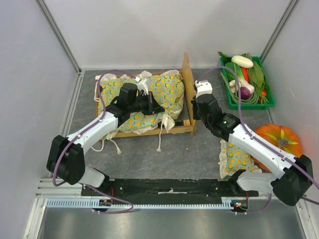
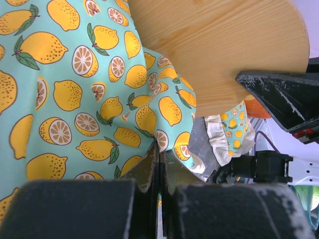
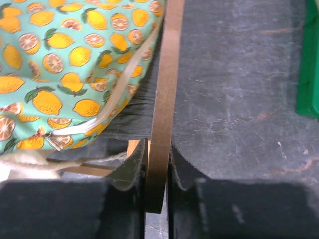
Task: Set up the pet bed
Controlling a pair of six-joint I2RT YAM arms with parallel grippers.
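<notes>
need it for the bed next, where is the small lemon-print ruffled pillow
Top view: the small lemon-print ruffled pillow lies near the right front, partly under the right arm, beside the big orange pumpkin.

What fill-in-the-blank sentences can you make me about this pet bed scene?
The left claw is shut on the lemon-print ___.
The right claw straddles the pet bed's upright wooden ___.
The vegetables lie in a ___ crate.
Missing words: blanket, headboard, green.

lemon-print blanket (image 1: 169,89), matching pillow (image 1: 235,160), orange pumpkin (image 1: 289,135), green vegetable crate (image 1: 247,105)
</notes>
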